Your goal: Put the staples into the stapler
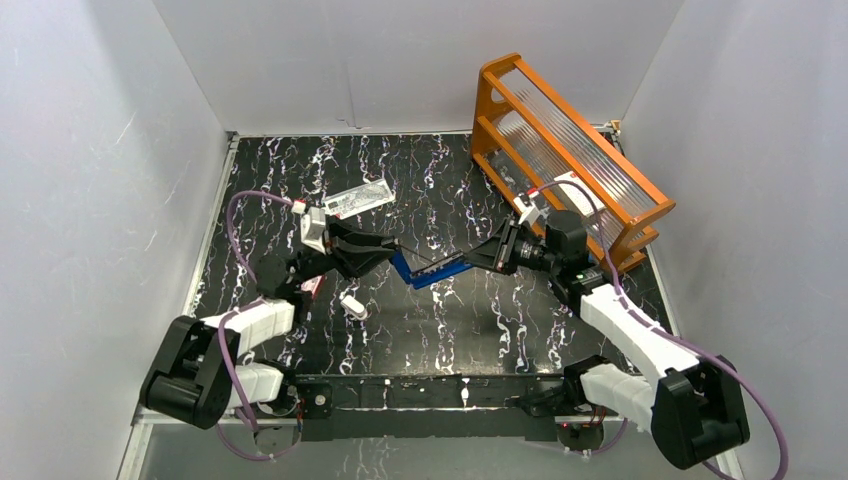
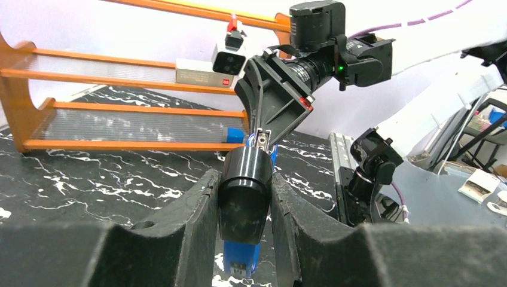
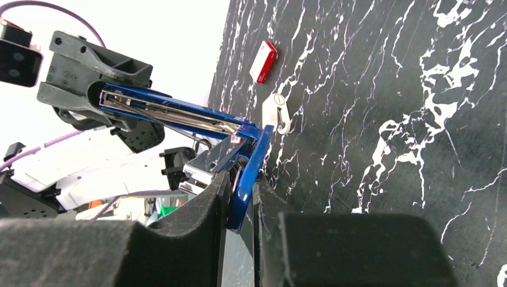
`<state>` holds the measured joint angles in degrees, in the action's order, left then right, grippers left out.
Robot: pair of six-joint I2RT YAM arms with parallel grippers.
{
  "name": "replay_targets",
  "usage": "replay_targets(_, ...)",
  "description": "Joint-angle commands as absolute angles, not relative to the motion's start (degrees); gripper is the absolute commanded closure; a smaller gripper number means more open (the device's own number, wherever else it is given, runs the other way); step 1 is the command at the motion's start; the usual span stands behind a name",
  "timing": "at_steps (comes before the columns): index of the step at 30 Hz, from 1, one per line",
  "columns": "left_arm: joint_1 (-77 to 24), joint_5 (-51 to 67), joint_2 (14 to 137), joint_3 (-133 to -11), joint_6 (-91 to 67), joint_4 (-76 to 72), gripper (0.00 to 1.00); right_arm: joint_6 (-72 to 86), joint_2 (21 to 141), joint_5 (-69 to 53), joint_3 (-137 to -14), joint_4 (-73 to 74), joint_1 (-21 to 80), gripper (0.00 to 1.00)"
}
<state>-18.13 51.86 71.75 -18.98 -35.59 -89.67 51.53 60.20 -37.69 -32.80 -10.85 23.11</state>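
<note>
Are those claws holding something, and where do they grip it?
Both hold the small blue hinged stapler, spread open: left gripper on its black-ended half, right gripper on its base and magazine.

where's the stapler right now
In the top view the stapler sits mid-scene, spread open and gripped between the left tool and the right tool, nearer the arms than the orange rack.

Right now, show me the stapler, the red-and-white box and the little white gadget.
stapler [image 3: 254, 152]: right wrist view, blue cover near hinge.
red-and-white box [image 3: 263, 61]: right wrist view, its middle.
white gadget [image 3: 278, 111]: right wrist view, its middle.
</note>
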Motion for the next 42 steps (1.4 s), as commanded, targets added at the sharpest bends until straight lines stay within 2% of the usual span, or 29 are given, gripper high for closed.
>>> replay_targets(1,-13.38,42.99,68.85,-18.95,-36.67,-102.73,1.0,50.05,55.22,-40.46,-32.59,-13.03,21.02,1.0)
replay_targets(10,-10.3,43.76,67.2,-17.75,-39.22,-102.74,1.0,54.18,49.85,-40.52,-31.35,-16.2,17.91,1.0)
replay_targets(31,-7.82,42.4,63.85,-10.48,-39.28,-102.05,0.99,58.22,46.5,-42.39,-31.41,-19.29,14.86,1.0)
replay_targets(34,-7.82,43.49,64.43,-10.58,-39.21,-101.62,0.91,57.51,46.92,-42.74,-31.38,-18.71,14.87,1.0)
replay_targets(42,-7.83,47.87,63.48,-12.78,-38.6,-94.99,0.57,54.36,48.58,-43.88,-32.95,-15.23,14.89,1.0)
